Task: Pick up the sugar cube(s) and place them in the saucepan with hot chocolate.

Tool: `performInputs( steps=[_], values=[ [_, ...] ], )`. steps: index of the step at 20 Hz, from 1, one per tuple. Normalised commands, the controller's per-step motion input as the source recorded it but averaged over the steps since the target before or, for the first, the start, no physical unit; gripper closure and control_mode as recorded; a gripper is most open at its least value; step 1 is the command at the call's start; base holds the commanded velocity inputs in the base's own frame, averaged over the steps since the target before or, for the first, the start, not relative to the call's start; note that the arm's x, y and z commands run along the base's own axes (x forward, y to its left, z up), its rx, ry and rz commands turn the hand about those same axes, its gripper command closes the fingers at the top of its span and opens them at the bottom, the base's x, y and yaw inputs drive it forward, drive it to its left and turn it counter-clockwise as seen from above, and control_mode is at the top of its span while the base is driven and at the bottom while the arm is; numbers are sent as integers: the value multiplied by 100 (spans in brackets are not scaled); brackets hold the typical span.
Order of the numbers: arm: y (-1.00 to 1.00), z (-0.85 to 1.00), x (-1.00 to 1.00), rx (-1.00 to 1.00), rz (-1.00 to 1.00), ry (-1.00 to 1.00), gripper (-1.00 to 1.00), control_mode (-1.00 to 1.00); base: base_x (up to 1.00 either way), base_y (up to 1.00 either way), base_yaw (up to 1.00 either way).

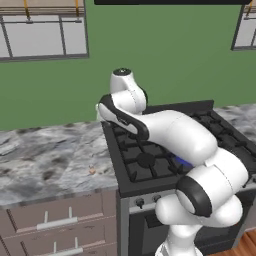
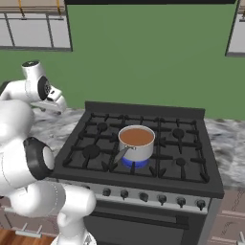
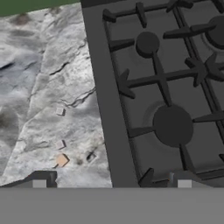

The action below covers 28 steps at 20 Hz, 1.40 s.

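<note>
The sugar cubes are three tiny specks, two whitish and one tan, on the marble counter, left of the stove's edge; the tan one also shows as a small dot [image 1: 91, 170] on the counter in the left base view. My gripper [image 3: 111, 183] looks down from above, open wide, with nothing between its fingers. Its left fingertip [image 3: 43, 179] is just below and left of the tan cube in the hand view. The saucepan with hot chocolate [image 2: 136, 142] stands on the stove's front middle burner over a blue flame, handle pointing front-left. In the left base view my arm hides it.
The black gas stove [image 2: 143, 143] has raised grates [image 3: 166, 87] and a knob row along its front. Grey marble counter [image 1: 50, 155] runs to its left, with drawers [image 1: 55, 220] below. A green wall and windows stand behind.
</note>
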Motion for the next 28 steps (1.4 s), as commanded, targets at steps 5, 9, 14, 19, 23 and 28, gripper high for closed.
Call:
performInputs(
  steps=[5,9,14,19,23,28],
  values=[
    [30,-38,0,0,3,6,-100,-100,0,0,0],
    [16,-39,25,0,9,2,-100,-100,0,0,0],
    [13,-31,22,0,16,0,-100,-100,0,0,0],
    [3,-32,1,0,26,5,-100,-100,0,0,0],
    [20,-29,6,0,28,10,-100,-100,0,0,0],
    [35,-16,13,-6,31,6,-100,-100,0,0,0]
  ],
)
